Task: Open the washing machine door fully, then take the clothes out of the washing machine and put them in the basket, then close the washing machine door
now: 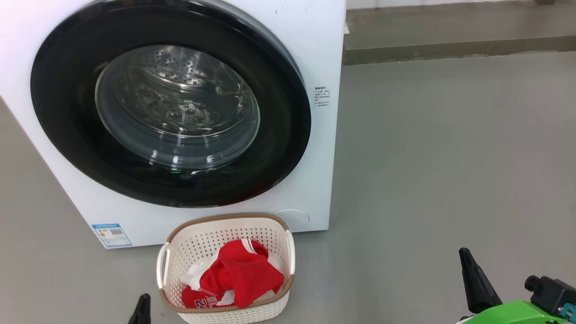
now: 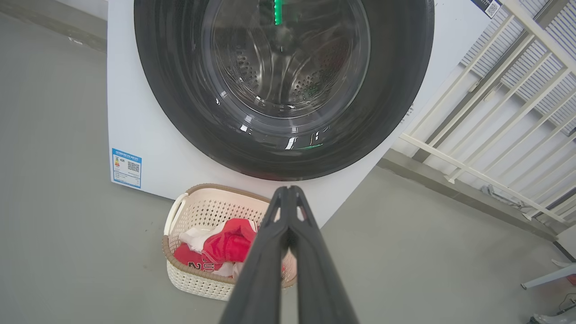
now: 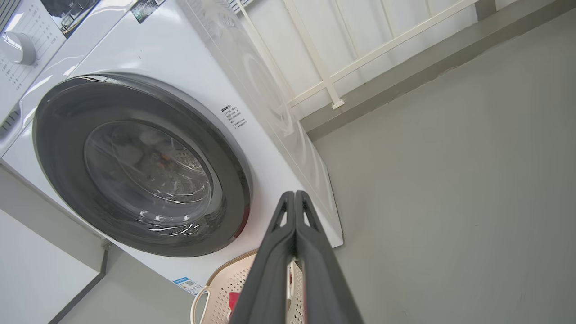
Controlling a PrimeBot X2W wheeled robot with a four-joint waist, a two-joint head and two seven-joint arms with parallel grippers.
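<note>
The white washing machine (image 1: 315,54) stands ahead, its round black door (image 1: 63,117) shut flat against the front, steel drum visible through the glass. On the floor before it sits the cream basket (image 1: 288,254) with red clothes (image 1: 245,274) inside. My left gripper (image 1: 143,306) is shut at the bottom edge, just left of the basket, nothing held. My right gripper (image 1: 468,263) is shut over bare floor at the lower right. In the left wrist view the shut left gripper (image 2: 288,191) points toward the door (image 2: 180,112) above the basket (image 2: 180,211). The right gripper (image 3: 294,195) is shut, tips touching.
Grey floor (image 1: 450,157) spreads wide to the right of the machine. A low concrete kerb (image 1: 450,47) runs along the back, with white railings (image 2: 495,112) behind it. A blue label (image 1: 111,234) marks the machine's lower left corner.
</note>
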